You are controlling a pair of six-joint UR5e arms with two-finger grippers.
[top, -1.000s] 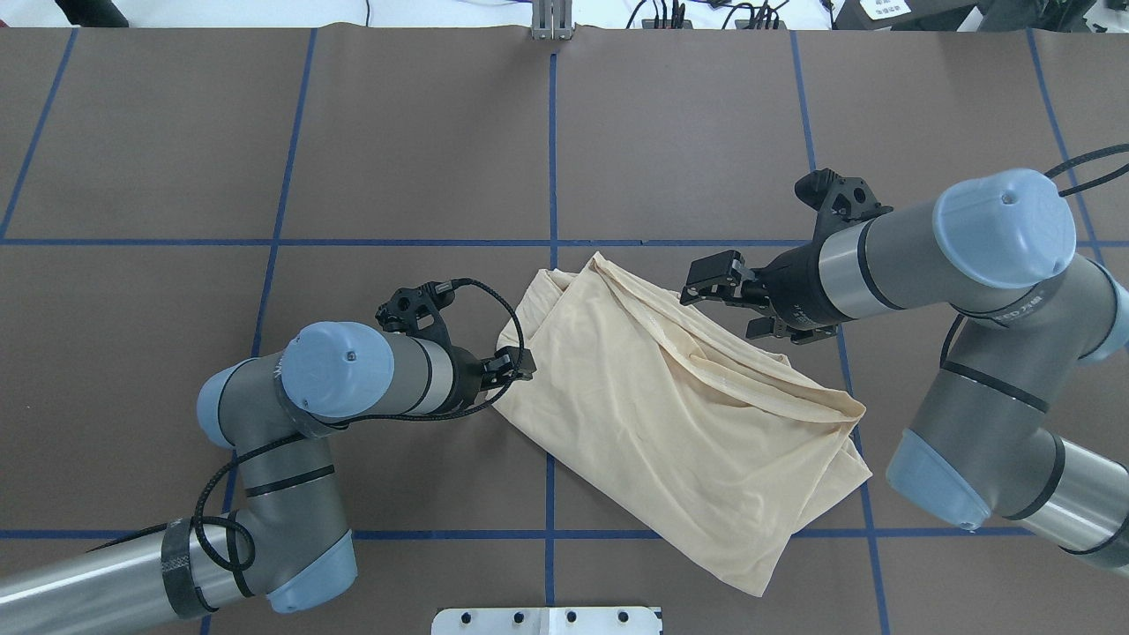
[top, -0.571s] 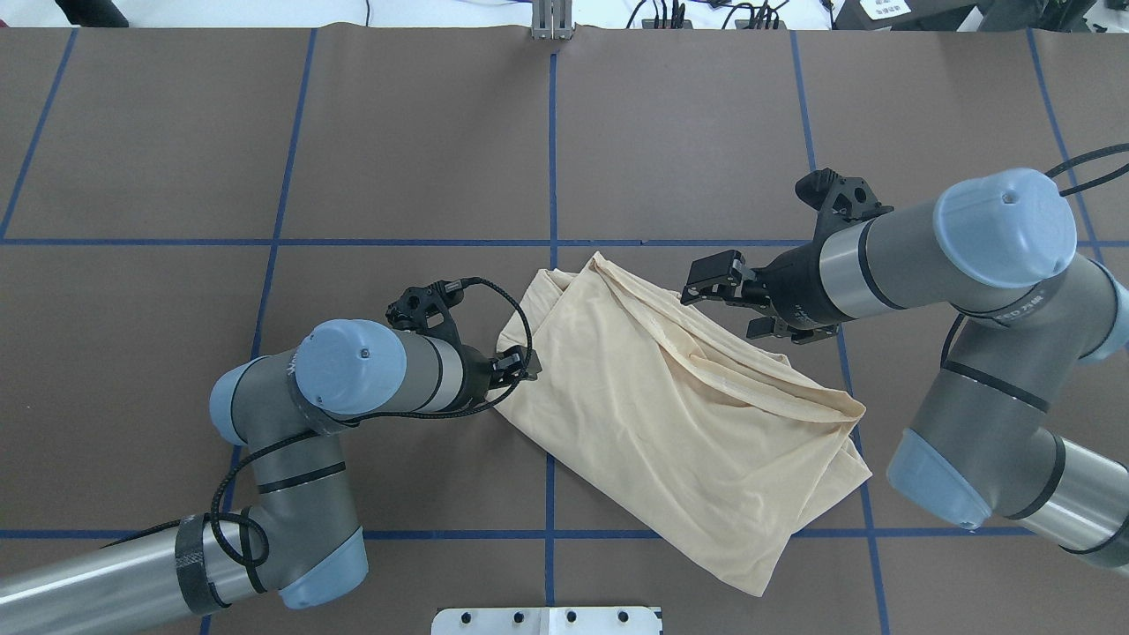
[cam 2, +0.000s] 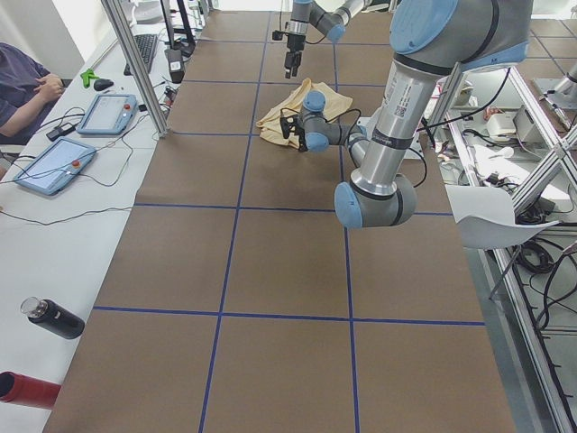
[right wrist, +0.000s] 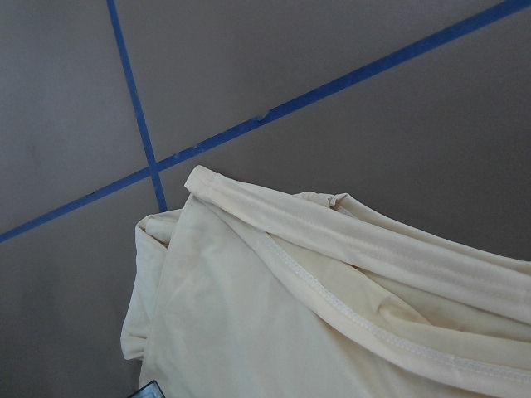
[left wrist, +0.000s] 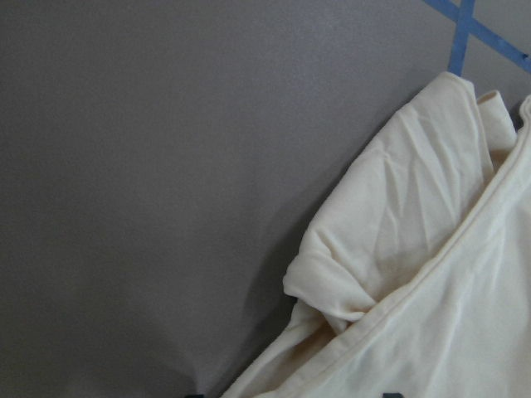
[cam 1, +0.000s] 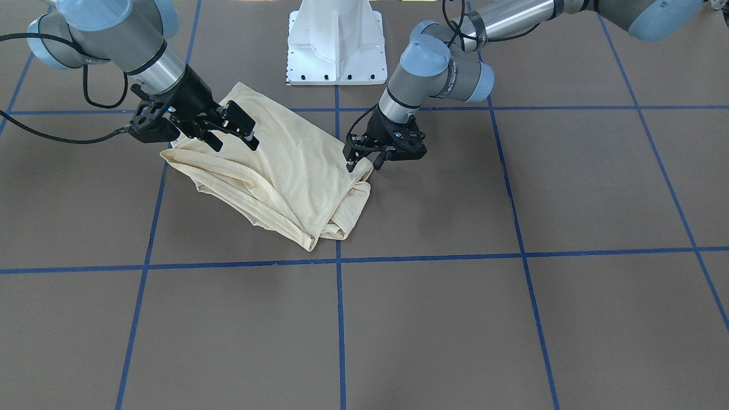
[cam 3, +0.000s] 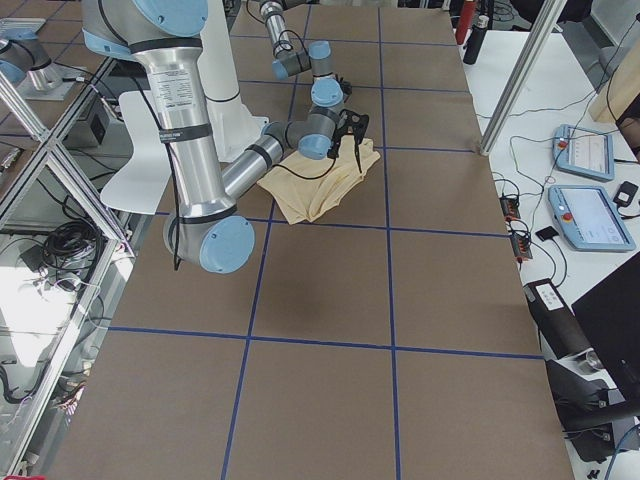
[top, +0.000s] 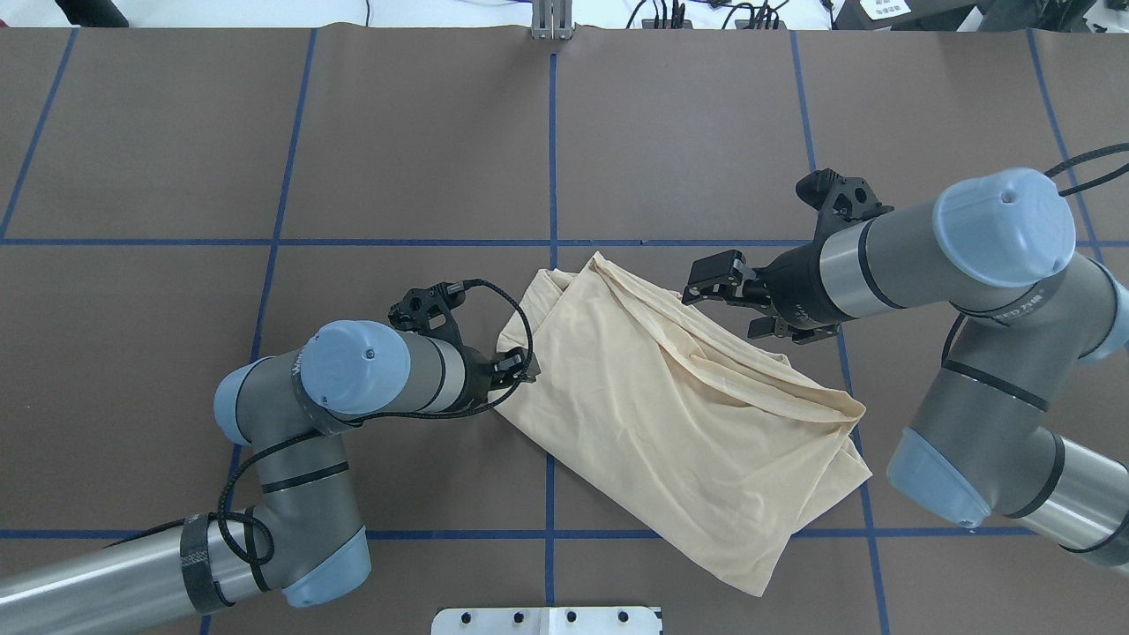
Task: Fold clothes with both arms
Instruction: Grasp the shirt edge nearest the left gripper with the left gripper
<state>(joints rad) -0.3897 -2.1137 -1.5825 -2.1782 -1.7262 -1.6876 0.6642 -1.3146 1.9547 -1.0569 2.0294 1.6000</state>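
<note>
The cream-yellow shirt (top: 670, 414) lies folded in a loose bundle at the table's middle, its print hidden. My left gripper (top: 520, 366) is at the shirt's left edge, pointing down. Its fingers stand open astride that edge in the front view (cam 1: 361, 164). The left wrist view shows a rolled fold of the shirt (left wrist: 398, 249) just ahead of the fingers. My right gripper (top: 736, 300) hangs open well above the shirt's far right hem (cam 1: 233, 134) and holds nothing. The right wrist view looks down on the stitched hem (right wrist: 332, 307).
The brown table mat (top: 397, 132) carries a blue tape grid. The white robot base (cam 1: 336, 40) stands at the near edge behind the shirt. In the exterior left view, a seated person (cam 2: 22, 86), two tablets (cam 2: 106, 113) and a dark bottle (cam 2: 52, 317) are beside the table.
My left arm's elbow and wrist have shifted slightly right, toward the shirt, with the gripper staying at the shirt's left edge. The right arm and the shirt have not moved.
</note>
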